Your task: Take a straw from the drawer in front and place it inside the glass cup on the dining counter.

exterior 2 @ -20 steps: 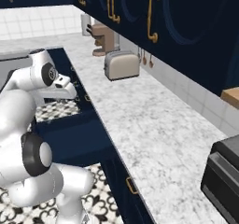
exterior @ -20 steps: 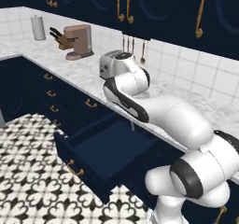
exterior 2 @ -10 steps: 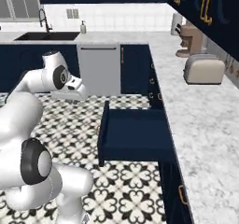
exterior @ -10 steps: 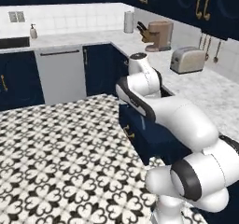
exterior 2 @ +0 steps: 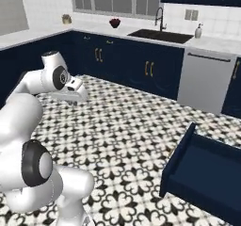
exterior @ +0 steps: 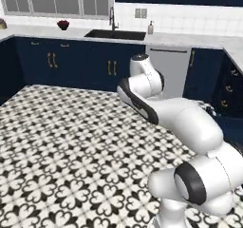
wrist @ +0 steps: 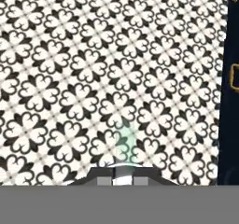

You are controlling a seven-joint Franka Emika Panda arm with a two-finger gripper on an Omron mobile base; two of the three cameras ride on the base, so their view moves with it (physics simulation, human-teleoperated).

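Note:
In the hand view a thin pale straw sticks out from between my fingertips over the patterned floor. My gripper is shut on it. The right base view has the gripper at the left, held above the floor and well away from the drawer. That navy drawer stands pulled open at the lower right, and its dark blue inside faces up. The glass cup is out of view.
Black-and-white tiled floor spreads out ahead. Navy cabinets line the far wall under a white counter with a dark sink, a soap bottle and a red bowl. A grey dishwasher stands at the right.
The whole picture has swung left as the base turned, from the toaster counter to the sink wall. The open drawer has slid to the right. The gripper has stayed shut on the straw.

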